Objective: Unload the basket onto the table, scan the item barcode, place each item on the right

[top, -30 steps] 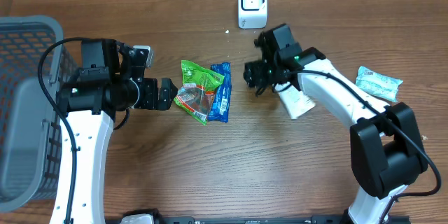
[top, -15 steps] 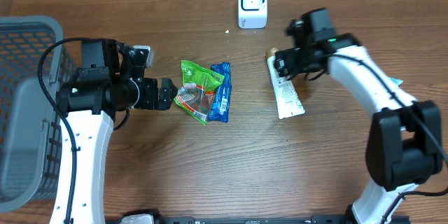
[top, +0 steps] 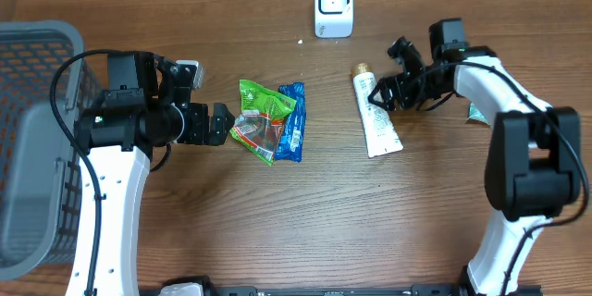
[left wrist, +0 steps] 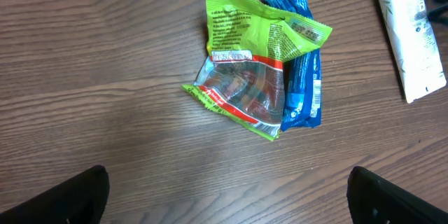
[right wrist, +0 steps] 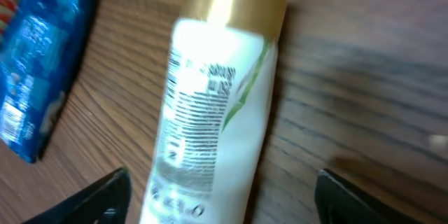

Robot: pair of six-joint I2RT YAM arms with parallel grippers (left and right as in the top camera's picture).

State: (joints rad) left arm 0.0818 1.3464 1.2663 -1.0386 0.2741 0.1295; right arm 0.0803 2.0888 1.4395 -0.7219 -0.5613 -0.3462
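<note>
A white tube with a gold cap [top: 375, 122] lies flat on the table, cap pointing toward the white barcode scanner [top: 333, 5] at the back. My right gripper [top: 389, 78] hovers just right of the cap end, open and holding nothing. The right wrist view shows the tube [right wrist: 210, 112] lying below and between the spread fingers of my right gripper [right wrist: 224, 199], printed side up. My left gripper [top: 218, 126] is open, just left of a green snack bag [top: 264, 111]. In the left wrist view that gripper [left wrist: 227, 199] is over bare wood, short of the bag [left wrist: 252, 77].
A blue packet [top: 294, 122] lies against the green bag's right side. A grey mesh basket [top: 37, 65] stands at the left edge. A pale green packet [top: 476, 113] pokes out from under the right arm at the right.
A second ago my right gripper was open over the tube near the scanner. It has since drawn back to the right. The left arm has not moved.
</note>
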